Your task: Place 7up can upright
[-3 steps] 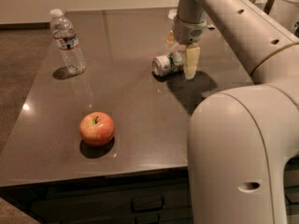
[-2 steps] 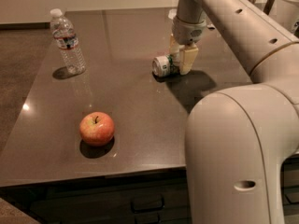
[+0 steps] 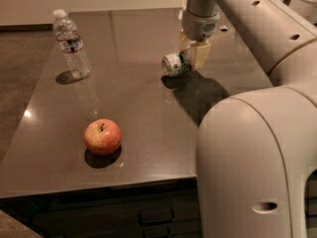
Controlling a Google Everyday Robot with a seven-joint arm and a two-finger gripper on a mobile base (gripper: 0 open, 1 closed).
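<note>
No lettering can be read anywhere. The can (image 3: 173,64), on its side toward the back of the counter (image 3: 129,113) and clasped by the gripper (image 3: 191,59), shows only green and white patches with no legible brand. The label band around the water bottle (image 3: 72,46) is a dark strip with red, and its print cannot be made out.

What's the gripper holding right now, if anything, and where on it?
The gripper has the 7up can, tipped on its side, clamped around its side wall, not by either end.
</note>
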